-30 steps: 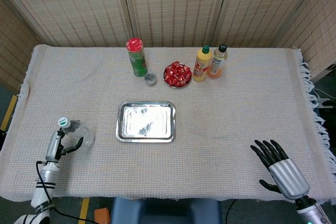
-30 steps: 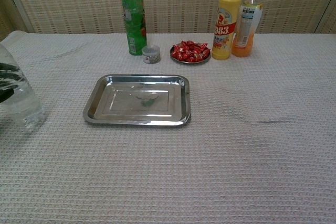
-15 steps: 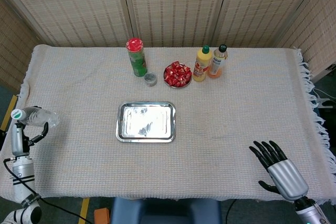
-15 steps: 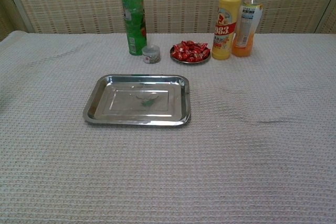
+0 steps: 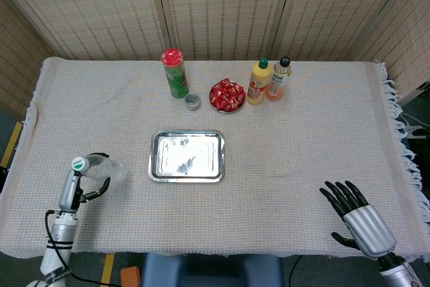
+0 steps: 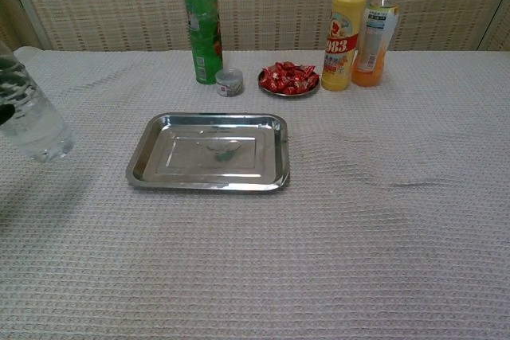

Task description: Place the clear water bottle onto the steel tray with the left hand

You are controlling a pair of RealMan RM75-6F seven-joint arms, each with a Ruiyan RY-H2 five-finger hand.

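Bottle held left of tray, above desk.
Left hand fingers curl round the clear water bottle, well apart from steel tray; right hand fingers spread, holding nothing.

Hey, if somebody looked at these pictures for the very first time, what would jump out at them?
Probably the shiny steel tray in the middle of the pale tablecloth, empty. Next, the left hand at the near left edge gripping a clear water bottle, left of the tray and not over it. A colourful row stands at the back: green can, red sweets, yellow bottle and orange bottle.
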